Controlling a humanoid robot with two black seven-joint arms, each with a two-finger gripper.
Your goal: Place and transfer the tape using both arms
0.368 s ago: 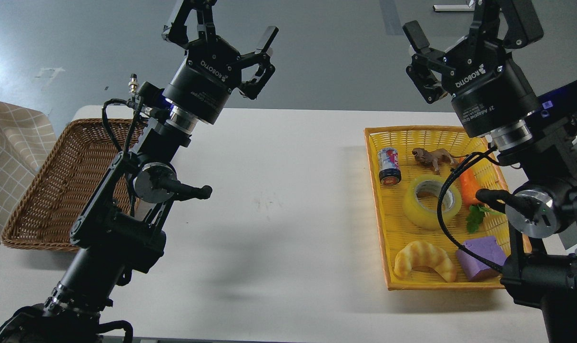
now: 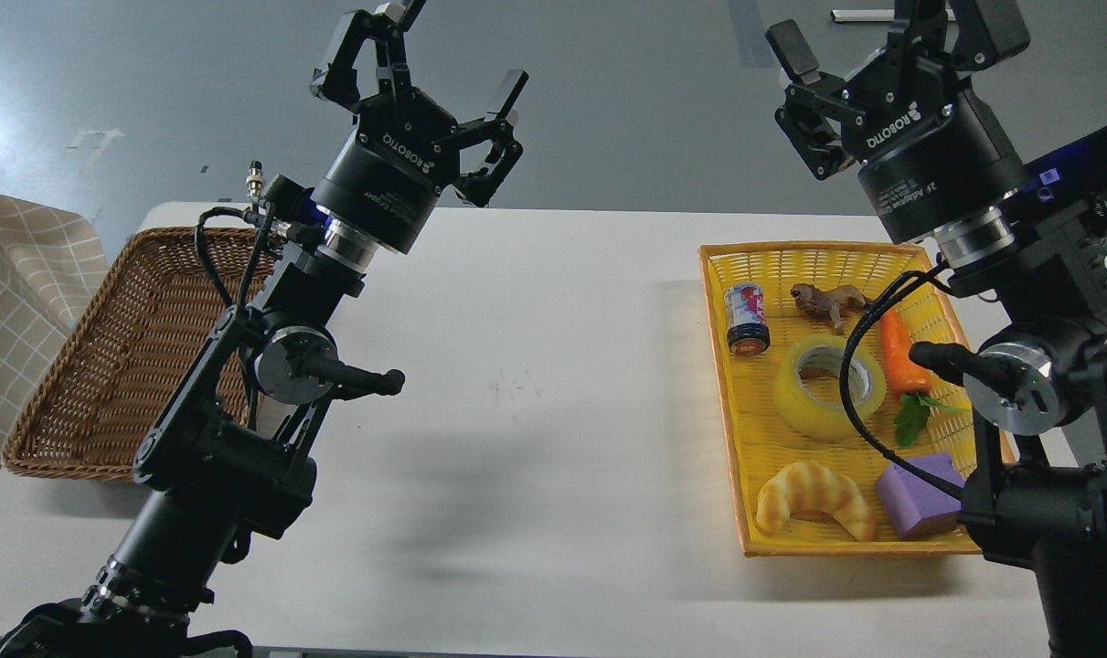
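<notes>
The tape, a wide translucent yellow roll with a pale core, lies flat in the middle of the yellow basket at the right. My right gripper is open and empty, raised high above the basket's far end, well clear of the tape. My left gripper is open and empty, raised over the table's far left part, by the far right corner of the brown wicker basket.
The yellow basket also holds a small printed can, a brown toy animal, a carrot, a croissant and a purple block. The white table lies between the baskets. Checked cloth at far left.
</notes>
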